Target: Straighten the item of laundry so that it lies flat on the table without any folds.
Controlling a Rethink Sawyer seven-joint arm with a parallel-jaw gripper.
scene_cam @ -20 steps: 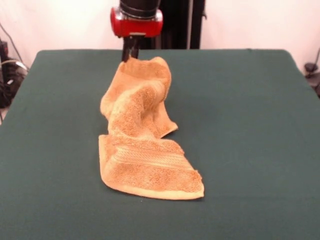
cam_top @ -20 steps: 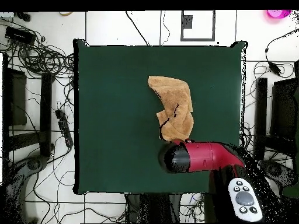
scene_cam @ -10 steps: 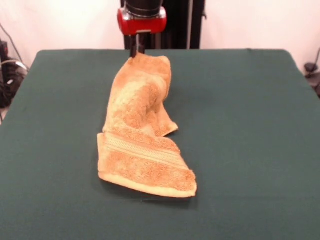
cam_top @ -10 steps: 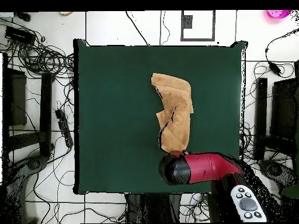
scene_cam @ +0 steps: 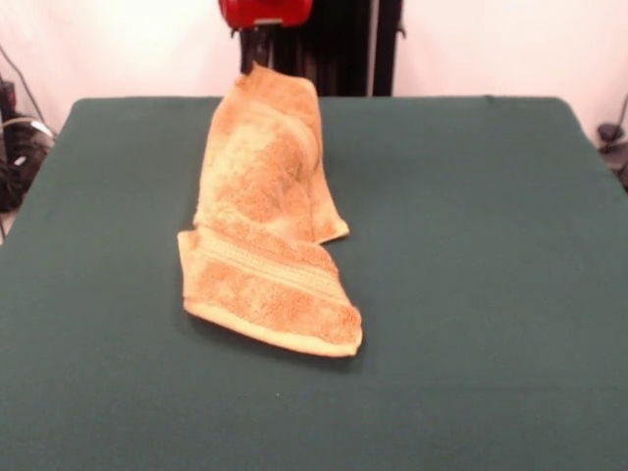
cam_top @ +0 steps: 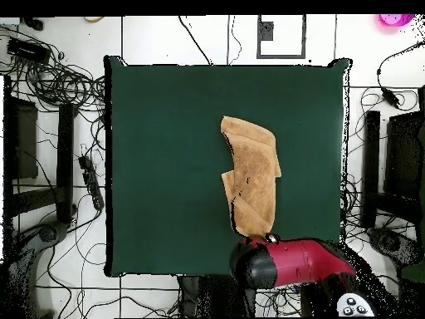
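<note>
Dragged farther back, the towel (scene_cam: 263, 211) hangs pinched in the raised gripper (scene_cam: 253, 61).

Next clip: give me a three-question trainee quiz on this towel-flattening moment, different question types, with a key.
1. True or false: the towel lies fully flat on the table.
2. Which end of the towel is lifted? A) the end at the gripper B) the end away from the gripper
3. Fill in: the table cover is dark ____.

Key: 1 false, it is folded lengthwise. 2 A. 3 green.
</note>
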